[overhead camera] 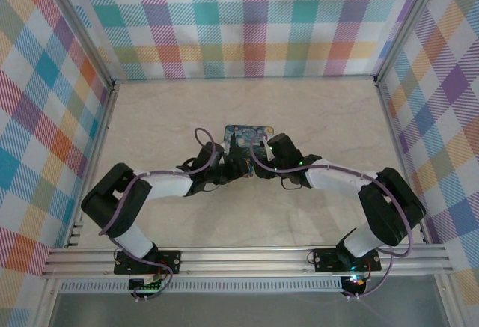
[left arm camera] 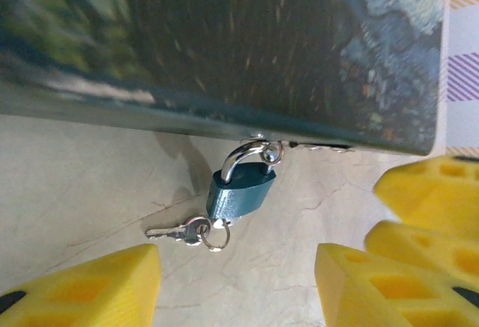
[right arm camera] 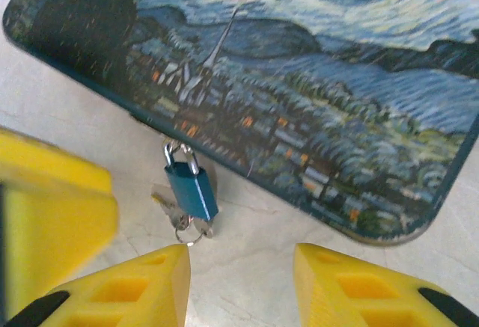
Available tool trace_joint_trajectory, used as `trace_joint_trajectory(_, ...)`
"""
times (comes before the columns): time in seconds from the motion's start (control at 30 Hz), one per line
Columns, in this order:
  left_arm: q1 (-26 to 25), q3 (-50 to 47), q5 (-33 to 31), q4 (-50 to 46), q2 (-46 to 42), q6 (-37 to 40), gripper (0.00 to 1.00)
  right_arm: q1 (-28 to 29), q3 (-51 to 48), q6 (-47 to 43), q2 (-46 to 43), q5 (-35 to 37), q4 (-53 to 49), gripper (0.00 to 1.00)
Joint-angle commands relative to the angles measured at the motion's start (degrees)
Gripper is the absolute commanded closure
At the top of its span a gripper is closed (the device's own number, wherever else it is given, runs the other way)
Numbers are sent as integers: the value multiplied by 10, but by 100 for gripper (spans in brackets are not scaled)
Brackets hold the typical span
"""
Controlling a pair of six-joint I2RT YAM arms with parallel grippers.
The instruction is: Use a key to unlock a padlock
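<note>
A small blue padlock (left arm camera: pixel 241 192) with a silver shackle hangs from the hasp of a flat tin box (left arm camera: pixel 224 43) printed with a starry-night painting. One key (left arm camera: pixel 171 231) lies on the table beside the lock, joined by a ring to another key stuck in the lock's underside. My left gripper (left arm camera: pixel 238 286) stands open just short of the lock, nothing between its yellow fingers (left arm camera: pixel 90 286). In the right wrist view the padlock (right arm camera: pixel 191 189) and keys (right arm camera: pixel 179 218) lie just ahead of my right gripper (right arm camera: pixel 241 286), also open and empty. From above, both grippers meet at the box (overhead camera: pixel 248 138).
The box sits mid-table on a pale marble-look surface (overhead camera: pixel 314 117). Checked fabric walls (overhead camera: pixel 247 20) close in the back and sides. The right gripper's yellow fingers (left arm camera: pixel 430 200) show at the right of the left wrist view.
</note>
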Motion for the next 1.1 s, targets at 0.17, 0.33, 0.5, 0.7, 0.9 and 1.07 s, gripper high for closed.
trace_joint_trajectory(0.17,-23,-14,-99,150,64,23,40,-6,22,5,3,-21,-7,59)
trace_joint_trajectory(0.33,-26,1,-106,189,110,27,40,-6,16,2,-4,-23,-1,59)
trace_joint_trajectory(0.5,-28,17,-79,231,159,16,43,-7,15,-1,-2,-22,-2,59)
trace_joint_trajectory(0.7,-28,33,-52,261,203,0,55,-7,13,3,-1,-21,1,59)
trace_joint_trajectory(0.9,-27,46,-31,266,225,-2,70,-8,4,7,-4,-18,2,59)
trace_joint_trajectory(1.07,-26,63,-14,244,231,-3,84,-9,0,8,-14,-15,2,59)
